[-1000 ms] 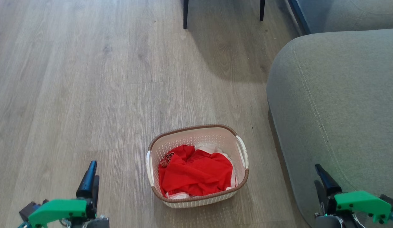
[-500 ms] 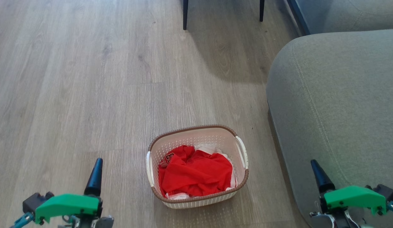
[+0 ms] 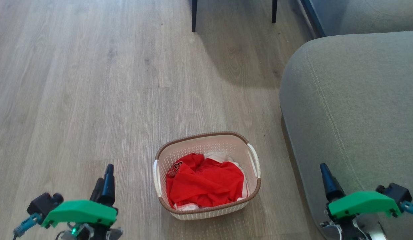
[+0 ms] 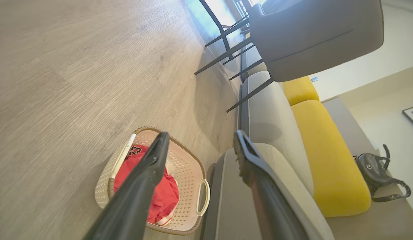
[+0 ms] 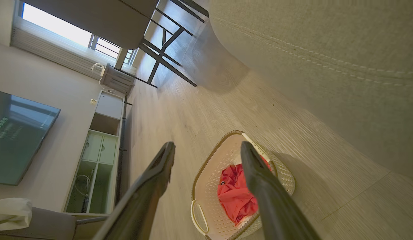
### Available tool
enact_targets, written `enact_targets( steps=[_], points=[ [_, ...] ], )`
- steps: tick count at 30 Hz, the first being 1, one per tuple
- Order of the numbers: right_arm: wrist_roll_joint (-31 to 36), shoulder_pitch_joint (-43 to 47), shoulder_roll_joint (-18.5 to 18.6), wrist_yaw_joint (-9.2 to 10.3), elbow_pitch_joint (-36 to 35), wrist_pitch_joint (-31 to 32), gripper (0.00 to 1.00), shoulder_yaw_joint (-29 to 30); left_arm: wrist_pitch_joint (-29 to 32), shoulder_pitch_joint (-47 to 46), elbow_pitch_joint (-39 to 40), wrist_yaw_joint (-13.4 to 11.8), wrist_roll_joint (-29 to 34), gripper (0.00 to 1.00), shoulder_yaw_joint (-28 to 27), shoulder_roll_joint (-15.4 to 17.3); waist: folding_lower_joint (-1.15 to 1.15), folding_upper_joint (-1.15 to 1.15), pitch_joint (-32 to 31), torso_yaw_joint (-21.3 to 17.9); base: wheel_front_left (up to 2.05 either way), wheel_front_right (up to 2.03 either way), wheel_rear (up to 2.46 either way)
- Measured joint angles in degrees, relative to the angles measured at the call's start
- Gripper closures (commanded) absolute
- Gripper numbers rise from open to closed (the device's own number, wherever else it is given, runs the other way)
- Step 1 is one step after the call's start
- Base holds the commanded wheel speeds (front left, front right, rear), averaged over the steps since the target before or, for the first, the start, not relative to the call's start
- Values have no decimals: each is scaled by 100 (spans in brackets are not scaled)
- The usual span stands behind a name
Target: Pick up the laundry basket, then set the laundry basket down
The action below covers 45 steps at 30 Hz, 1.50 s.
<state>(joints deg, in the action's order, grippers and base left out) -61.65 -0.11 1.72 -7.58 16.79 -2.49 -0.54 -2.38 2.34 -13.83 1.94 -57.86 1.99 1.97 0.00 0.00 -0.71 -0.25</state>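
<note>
Cream-white perforated plastic laundry basket [image 3: 206, 135], brown woven-look rim, sits on grey wood floor [image 3: 93, 83]; grey sofa [image 3: 353, 100] at its 3 o'clock. At its 8 o'clock the left end effector [image 4: 202, 133], at 4 the right end effector [image 5: 207, 144]: both spread wide, empty, flanking. Likely lining up on the side handles [image 3: 254, 160].

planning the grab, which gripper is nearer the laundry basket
Left, apparently: left gripper just left of the laundry basket; right gripper farther off to its right, over the sofa.
</note>
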Motion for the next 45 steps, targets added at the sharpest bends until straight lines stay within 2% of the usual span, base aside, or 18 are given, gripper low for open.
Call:
enact_targets(
  steps=[13,45],
  points=[
    [971,0,4,0,-144,-212,0,-162,-224,49,75,-137,1154,0,130,1,0,0,0,-13,0,0,0],
    [2906,7,32,0,-301,-717,0,-444,-730,338,213,-448,3456,0,482,14,0,0,-27,-20,0,0,0]
  ],
)
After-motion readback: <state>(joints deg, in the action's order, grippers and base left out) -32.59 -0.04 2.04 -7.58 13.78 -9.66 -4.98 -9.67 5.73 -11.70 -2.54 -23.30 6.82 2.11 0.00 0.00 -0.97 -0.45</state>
